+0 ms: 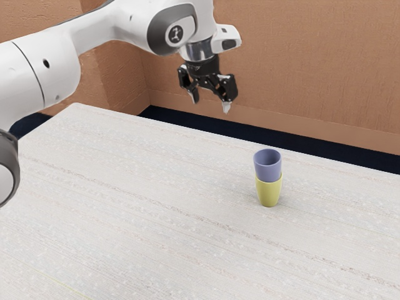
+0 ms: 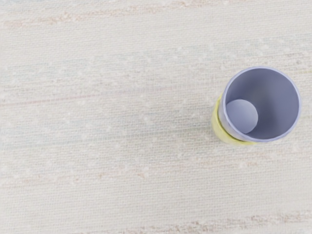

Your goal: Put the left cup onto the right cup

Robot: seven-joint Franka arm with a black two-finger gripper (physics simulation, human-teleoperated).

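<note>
A purple cup (image 1: 267, 164) sits upright, nested in the mouth of a yellow-green cup (image 1: 269, 190) that stands on the pale table (image 1: 125, 206), right of the middle. In the wrist view I look down into the purple cup (image 2: 261, 105), with a sliver of the yellow-green cup (image 2: 220, 132) showing beneath its rim. My gripper (image 1: 210, 103) hangs well above the table, up and toward the exterior view's left of the cups. Its fingers are spread apart and hold nothing.
A brown wall (image 1: 312, 56) rises behind the table, with a dark floor strip (image 1: 300, 140) along the table's far edge. The white arm (image 1: 56, 56) comes in from the exterior view's upper left.
</note>
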